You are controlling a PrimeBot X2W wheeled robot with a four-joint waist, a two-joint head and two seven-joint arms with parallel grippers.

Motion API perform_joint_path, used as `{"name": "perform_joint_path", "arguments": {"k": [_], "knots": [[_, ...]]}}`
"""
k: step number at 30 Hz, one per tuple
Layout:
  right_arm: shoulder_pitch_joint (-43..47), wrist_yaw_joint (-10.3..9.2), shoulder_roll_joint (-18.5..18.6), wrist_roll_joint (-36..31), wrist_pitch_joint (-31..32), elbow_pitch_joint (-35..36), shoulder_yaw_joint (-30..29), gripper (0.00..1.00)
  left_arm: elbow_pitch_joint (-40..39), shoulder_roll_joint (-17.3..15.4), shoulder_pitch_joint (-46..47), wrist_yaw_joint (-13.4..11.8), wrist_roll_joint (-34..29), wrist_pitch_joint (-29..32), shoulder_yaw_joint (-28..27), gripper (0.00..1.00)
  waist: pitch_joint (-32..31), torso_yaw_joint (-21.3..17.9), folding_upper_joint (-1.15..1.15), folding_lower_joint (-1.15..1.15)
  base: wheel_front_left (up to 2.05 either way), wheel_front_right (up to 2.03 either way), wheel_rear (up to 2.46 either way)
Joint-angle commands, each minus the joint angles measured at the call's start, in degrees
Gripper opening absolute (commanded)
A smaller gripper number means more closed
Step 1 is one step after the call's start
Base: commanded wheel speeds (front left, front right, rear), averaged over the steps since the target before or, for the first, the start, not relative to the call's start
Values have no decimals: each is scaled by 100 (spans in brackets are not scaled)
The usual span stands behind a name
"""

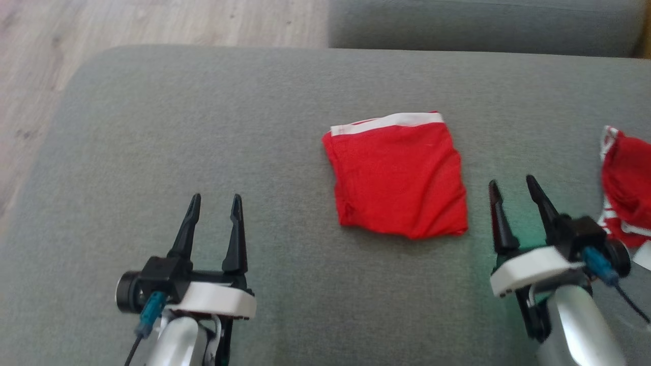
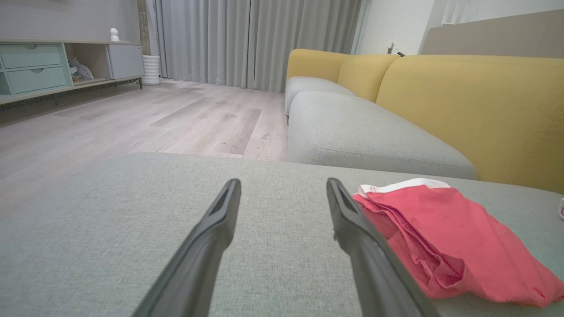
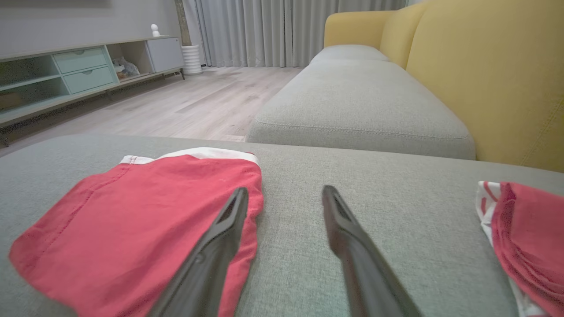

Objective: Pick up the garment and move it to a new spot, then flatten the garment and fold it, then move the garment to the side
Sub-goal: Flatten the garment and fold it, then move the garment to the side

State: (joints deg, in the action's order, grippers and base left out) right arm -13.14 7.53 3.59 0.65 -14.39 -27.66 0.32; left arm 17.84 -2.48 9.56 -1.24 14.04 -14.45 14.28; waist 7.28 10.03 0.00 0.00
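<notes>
Grey sofa seat [image 1: 203, 127] across most of the head view, pale wood floor [image 1: 152, 20] in the upper left corner; just right of centre, a red garment [image 1: 399, 178] folded into a rough square, lying flat on the seat, white waistband along its top edge; at the lower right, right hand [image 1: 511, 183] just beside the garment's right edge, fingers parted a moderate way, holding nothing; at the lower left, left hand [image 1: 214, 203] well apart from the fabric, likewise parted and empty; at the right edge, a second red-and-white cloth [image 1: 628, 188], rumpled, partly cut off; in the left wrist view, yellow backrest [image 2: 462, 97] at the right, grey curtains [image 2: 255, 39] at top centre.
</notes>
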Motion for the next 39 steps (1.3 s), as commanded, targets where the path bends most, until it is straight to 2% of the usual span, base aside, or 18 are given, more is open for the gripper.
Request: {"name": "perform_joint_path", "arguments": {"k": [1,10,19,23,28,33,35,36,37,39], "knots": [[56,-4,-68,-46,-60,406,126,100,-176,-40,49,-3,-61,-55,-252,100,-68,-142,0,0,0,0,0],[473,-4,-70,145,-61,646,72,100,-116,-40,29,12,-42,-55,-214,100,35,-216,0,0,0,0,0],[-99,-4,-70,111,249,594,140,100,-119,-40,287,52,-27,-55,-72,100,414,35,0,0,0,0,0],[-527,-4,-70,695,727,167,193,100,-91,-40,364,47,17,-55,-7,100,565,235,0,0,0,0,0],[-1022,-4,-71,814,1130,-483,236,100,-44,-40,414,21,114,-55,63,100,675,480,0,0,0,0,0],[-1401,-4,-67,645,1475,-1145,81,100,-43,-40,437,-10,168,-55,143,100,736,635,0,0,0,0,0],[-1547,-4,-68,668,1737,-1504,206,100,-44,-40,446,-25,187,-55,167,100,743,685,0,0,0,0,0],[-1582,-4,-68,675,1800,-1599,283,42,-41,-40,450,-28,186,-55,170,100,739,697,0,0,0,0,0],[-1609,-4,-68,674,1833,-1674,360,0,-38,-40,454,-32,182,-55,169,100,733,705,0,0,0,0,0],[-1648,-4,-68,712,1822,-1780,458,0,-33,-40,459,-43,171,-55,157,100,705,706,0,0,0,0,0]]}}
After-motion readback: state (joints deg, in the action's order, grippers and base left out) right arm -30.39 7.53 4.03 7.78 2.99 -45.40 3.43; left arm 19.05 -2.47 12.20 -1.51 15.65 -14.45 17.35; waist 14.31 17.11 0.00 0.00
